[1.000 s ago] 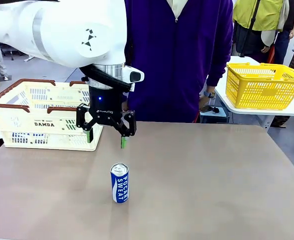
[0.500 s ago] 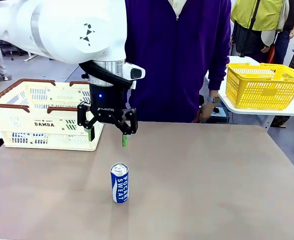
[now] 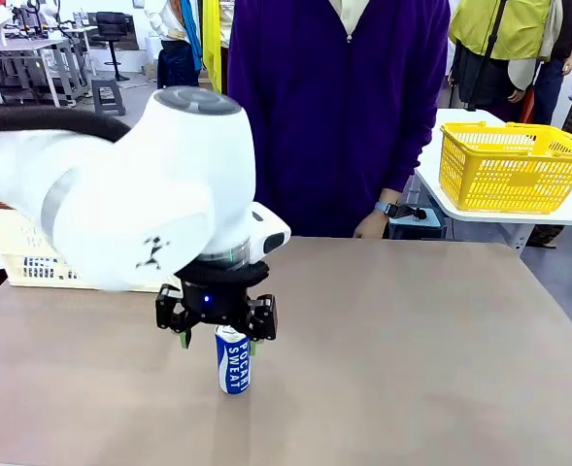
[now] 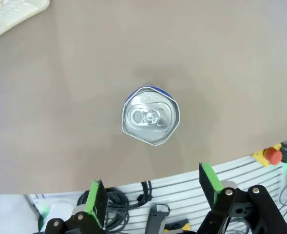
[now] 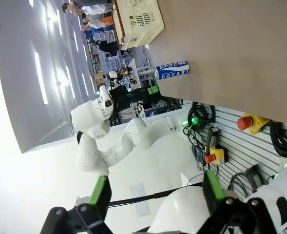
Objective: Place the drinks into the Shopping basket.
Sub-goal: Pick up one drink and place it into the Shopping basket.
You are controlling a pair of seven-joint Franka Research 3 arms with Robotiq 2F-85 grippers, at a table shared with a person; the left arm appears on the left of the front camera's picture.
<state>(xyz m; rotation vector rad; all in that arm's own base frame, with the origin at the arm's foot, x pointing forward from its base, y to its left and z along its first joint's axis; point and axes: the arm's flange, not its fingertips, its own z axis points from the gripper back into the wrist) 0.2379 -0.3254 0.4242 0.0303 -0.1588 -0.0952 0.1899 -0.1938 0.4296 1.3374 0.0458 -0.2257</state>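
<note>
The worktop (image 3: 412, 340) carries the same things as a second ago, but the left arm has swung forward and down, so its white body now hides most of the cream crate (image 3: 23, 257) that was plainly open to view behind it. The person (image 3: 339, 107) in purple has lowered a hand (image 3: 371, 225) to the worktop's far edge, well beyond the gripper. The left gripper (image 3: 218, 339), earlier hanging well above and behind the blue can (image 3: 233, 361), now sits low just short of it, jaws spread wide, holding nothing. The can stands upright just beyond it. The right gripper (image 5: 155, 195) is wide open and empty too.
</note>
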